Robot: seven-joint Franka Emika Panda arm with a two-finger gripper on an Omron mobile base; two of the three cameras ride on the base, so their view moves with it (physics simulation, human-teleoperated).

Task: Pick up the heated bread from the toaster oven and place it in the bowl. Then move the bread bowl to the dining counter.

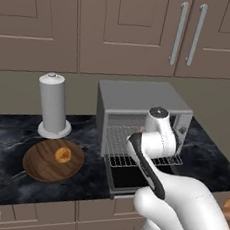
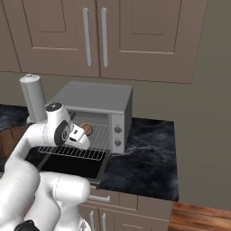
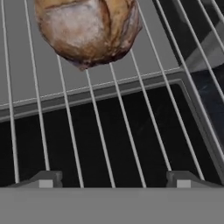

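The heated bread (image 3: 85,30), a brown crusty lump with a pale patch, lies on the wire rack (image 3: 131,131) of the grey toaster oven (image 1: 139,97). The oven's dark glass door (image 2: 67,164) hangs open. My gripper (image 3: 114,179) hovers over the front of the rack, short of the bread, and is open with nothing between its fingertips (image 3: 48,178). From the right base, the bread (image 2: 86,130) shows just beyond my hand inside the toaster oven (image 2: 97,97). The dark wooden bowl (image 1: 39,163) sits left of the oven with an orange-yellow pastry (image 1: 62,155) in it.
A white-grey upright cylinder (image 1: 52,105) stands behind the bowl. The black marbled counter (image 2: 149,153) stretches to the right of the oven. Taupe wall cabinets (image 1: 131,28) hang above. My own arm (image 1: 152,161) blocks part of the oven's mouth in the left base view.
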